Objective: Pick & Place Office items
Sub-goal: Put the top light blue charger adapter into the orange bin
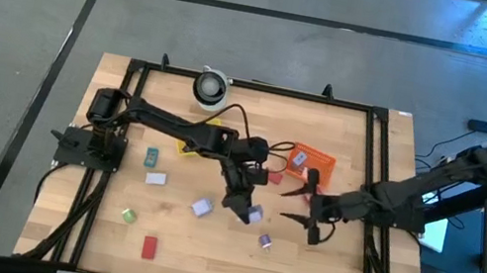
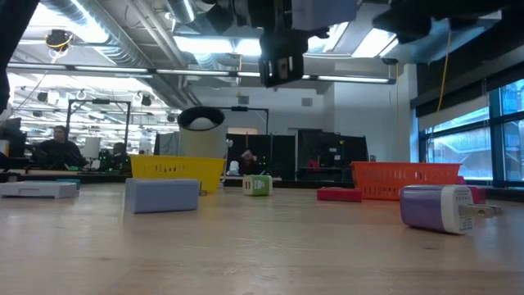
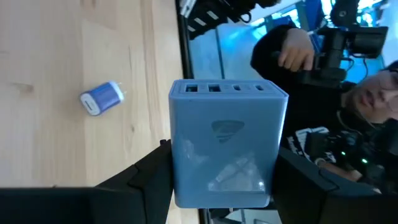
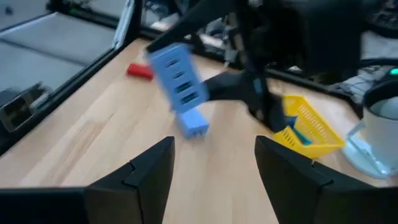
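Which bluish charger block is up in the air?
The big lavender-blue charger block, clamped in the left gripper. The small charger plug and another lavender block lie on the table.

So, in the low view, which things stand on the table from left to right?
White flat block → lavender block → yellow basket → green item → red block → orange basket → lavender plug adapter.

Lavender charger [image 3: 227,143]; yellow basket [image 2: 177,172]; orange basket [image 2: 405,178].

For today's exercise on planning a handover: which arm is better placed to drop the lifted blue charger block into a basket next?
The left. Its gripper is already shut on the blue charger block, lifted off the table. The right gripper is open and holds nothing, beside the orange basket.
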You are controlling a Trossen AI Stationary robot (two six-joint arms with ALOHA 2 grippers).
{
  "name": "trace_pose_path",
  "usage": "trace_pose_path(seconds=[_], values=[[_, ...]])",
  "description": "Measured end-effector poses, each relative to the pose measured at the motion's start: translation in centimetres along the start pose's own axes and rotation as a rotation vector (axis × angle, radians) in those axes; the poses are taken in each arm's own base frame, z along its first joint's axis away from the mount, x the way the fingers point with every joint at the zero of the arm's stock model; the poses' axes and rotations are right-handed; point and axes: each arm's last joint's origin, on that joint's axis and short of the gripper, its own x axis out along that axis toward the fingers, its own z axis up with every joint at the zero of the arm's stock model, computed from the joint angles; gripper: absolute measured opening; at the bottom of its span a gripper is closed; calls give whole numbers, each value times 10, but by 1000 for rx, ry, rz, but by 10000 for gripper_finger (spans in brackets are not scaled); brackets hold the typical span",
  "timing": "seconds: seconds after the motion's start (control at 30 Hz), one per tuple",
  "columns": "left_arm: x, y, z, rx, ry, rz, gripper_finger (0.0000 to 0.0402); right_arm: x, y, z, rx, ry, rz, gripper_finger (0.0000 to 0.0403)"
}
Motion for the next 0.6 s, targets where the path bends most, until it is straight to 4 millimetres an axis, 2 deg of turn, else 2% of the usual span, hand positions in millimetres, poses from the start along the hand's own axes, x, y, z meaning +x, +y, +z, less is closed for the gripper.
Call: trace_pose_path(seconds=[0.3,0.6], values=[[0,-2,2,-2,-7,-28,213,3,0,13,38,-146,38,272],[-1,-7,8,26,-46,-64,212,9,3,17,53,-205,76,271]])
